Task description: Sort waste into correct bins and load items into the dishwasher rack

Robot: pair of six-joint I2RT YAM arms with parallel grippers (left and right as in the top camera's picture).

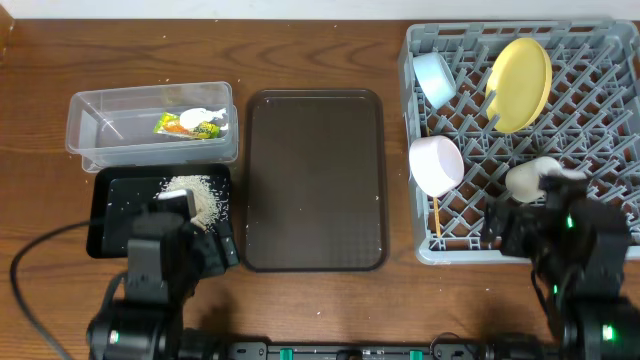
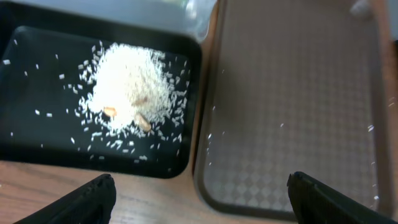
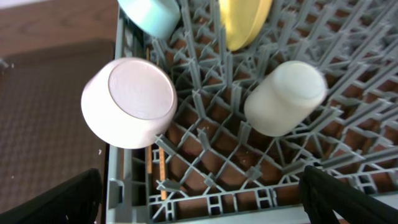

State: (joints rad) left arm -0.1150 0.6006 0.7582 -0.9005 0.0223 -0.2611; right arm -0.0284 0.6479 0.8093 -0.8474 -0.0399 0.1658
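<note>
Brown wooden tabletop (image 1: 320,50) seen from above, snack wrapper (image 1: 190,124) lodged in clear tub (image 1: 100,105) at left, rice (image 1: 198,195) heaped in black tray (image 1: 110,215) just beside it, brown tray (image 1: 315,180) set mid-tabletop, yellow plate (image 1: 520,82), blue bowl (image 1: 435,77), white bowl (image 1: 436,165), cup (image 1: 525,177) and chopsticks (image 1: 436,218) held in grey rack (image 1: 590,150) at right, left hand (image 2: 202,199) and right hand (image 3: 202,196) each spread wide apart.
</note>
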